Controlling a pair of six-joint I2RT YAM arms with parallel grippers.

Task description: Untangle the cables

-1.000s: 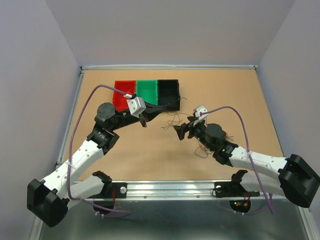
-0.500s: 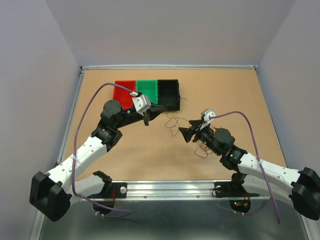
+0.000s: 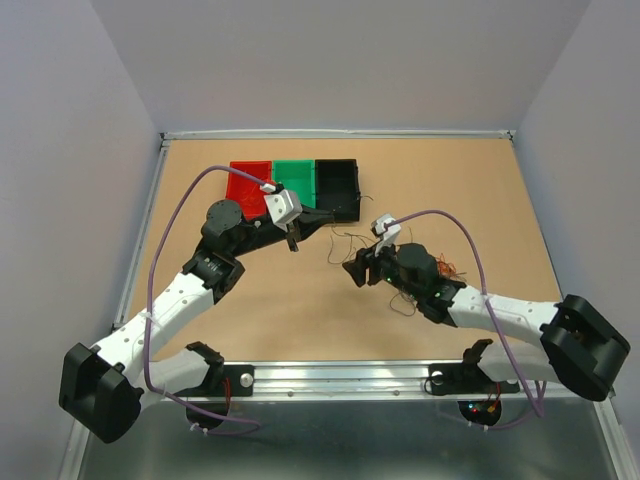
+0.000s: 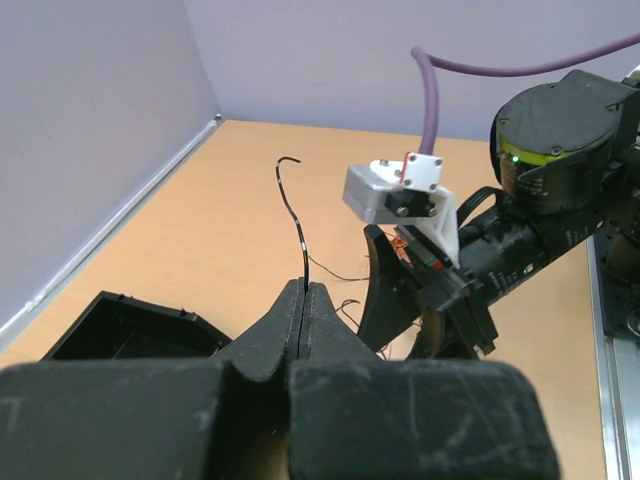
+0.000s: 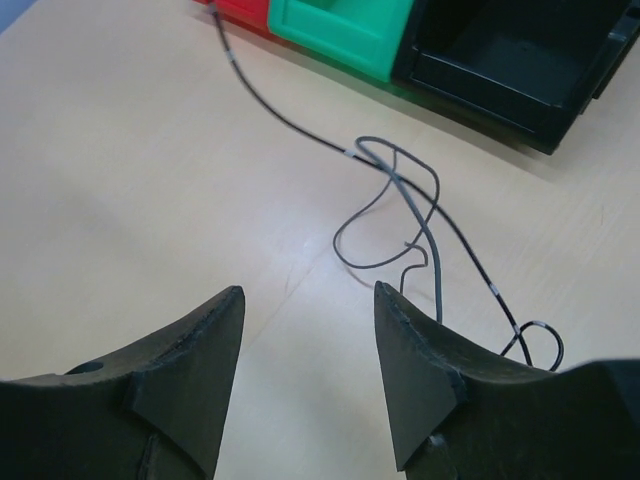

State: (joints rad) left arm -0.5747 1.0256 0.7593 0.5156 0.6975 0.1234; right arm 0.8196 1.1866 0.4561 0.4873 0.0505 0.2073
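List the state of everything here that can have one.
left gripper: shut on black cable
right gripper: open, holding nothing
grey cables: looped together on the table, tangled
black bin: empty where visible
green bin: looks empty

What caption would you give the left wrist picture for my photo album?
The left gripper shut on a thin black cable, the right gripper close beyond it above the wooden table.
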